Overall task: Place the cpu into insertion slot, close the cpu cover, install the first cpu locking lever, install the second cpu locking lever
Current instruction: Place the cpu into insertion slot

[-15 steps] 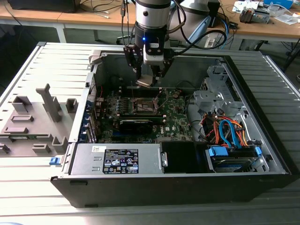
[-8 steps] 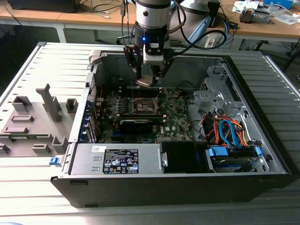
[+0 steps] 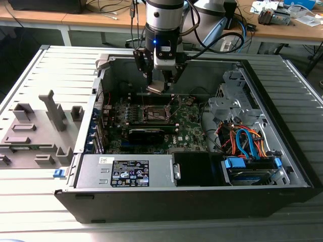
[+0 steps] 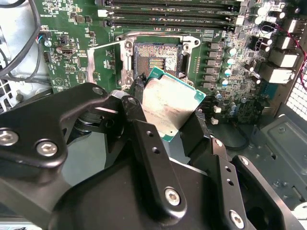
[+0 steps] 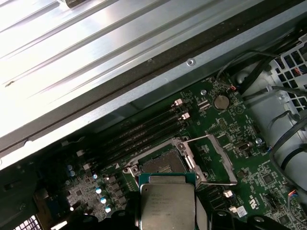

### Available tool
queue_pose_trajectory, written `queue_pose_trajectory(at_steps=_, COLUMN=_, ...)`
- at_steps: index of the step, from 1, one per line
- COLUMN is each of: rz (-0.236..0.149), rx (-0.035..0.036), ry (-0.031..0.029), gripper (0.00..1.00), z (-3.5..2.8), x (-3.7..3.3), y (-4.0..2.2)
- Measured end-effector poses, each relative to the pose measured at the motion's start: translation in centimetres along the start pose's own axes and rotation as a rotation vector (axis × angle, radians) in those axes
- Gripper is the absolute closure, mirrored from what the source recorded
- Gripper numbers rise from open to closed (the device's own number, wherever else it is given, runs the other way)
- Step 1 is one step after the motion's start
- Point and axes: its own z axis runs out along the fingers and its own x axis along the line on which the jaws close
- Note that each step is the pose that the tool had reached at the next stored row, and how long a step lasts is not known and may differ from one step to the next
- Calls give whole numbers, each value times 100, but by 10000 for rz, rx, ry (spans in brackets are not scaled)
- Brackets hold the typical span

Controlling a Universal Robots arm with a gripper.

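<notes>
My gripper (image 3: 157, 86) hangs inside the open computer case, shut on the cpu (image 3: 155, 89), a small silvery-tan square chip. In the second wrist view the cpu (image 4: 170, 108) sits tilted between my black fingers (image 4: 196, 129), just short of the insertion slot (image 4: 156, 60). The slot's dark centre is bare. In the exterior view the slot (image 3: 154, 114) lies on the green motherboard (image 3: 189, 128), a little below the chip. The cpu cover (image 5: 218, 160), a thin silvery frame, is swung open beside the slot (image 5: 160, 165). The cpu (image 5: 168, 206) hovers close above it.
A black card (image 3: 146, 134) lies across the board just in front of the slot. Memory slots (image 4: 168, 9) run behind it. A power supply (image 3: 126, 171) fills the case front, and a drive cage with coloured cables (image 3: 247, 143) stands at the exterior view's right. Grey fixtures (image 3: 35, 131) sit outside.
</notes>
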Motion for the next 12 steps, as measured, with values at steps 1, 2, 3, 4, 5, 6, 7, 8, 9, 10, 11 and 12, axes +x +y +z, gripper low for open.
queue_pose_trajectory(at_steps=1, rz=16, rx=0, ry=0, gripper=45, z=0, x=0, y=0)
queue_pose_trajectory(at_steps=2, rz=28, rx=-1, ry=0, gripper=45, z=0, x=0, y=0)
queue_pose_trajectory(at_steps=3, rz=44, rx=-1, ry=-1, gripper=45, z=0, x=0, y=0)
queue_pose_trajectory(at_steps=4, rz=57, rx=-1, ry=-1, gripper=45, z=0, x=0, y=0)
queue_pose_trajectory(at_steps=5, rz=72, rx=-1, ry=-1, gripper=45, z=0, x=0, y=0)
queue_pose_trajectory(at_steps=6, rz=84, rx=-2, ry=-1, gripper=45, z=0, x=0, y=0)
queue_pose_trajectory(at_steps=7, rz=99, rx=-2, ry=-1, gripper=45, z=1, x=0, y=0)
queue_pose_trajectory(at_steps=8, rz=107, rx=-2, ry=-1, gripper=45, z=0, x=0, y=0)
queue_pose_trajectory(at_steps=9, rz=115, rx=-2, ry=-1, gripper=45, z=0, x=0, y=0)
queue_pose_trajectory(at_steps=10, rz=126, rx=-3, ry=-1, gripper=45, z=1, x=0, y=0)
queue_pose_trajectory(at_steps=11, rz=134, rx=-3, ry=-1, gripper=45, z=1, x=0, y=0)
queue_pose_trajectory(at_steps=12, rz=152, rx=-3, ry=-2, gripper=45, z=0, x=0, y=0)
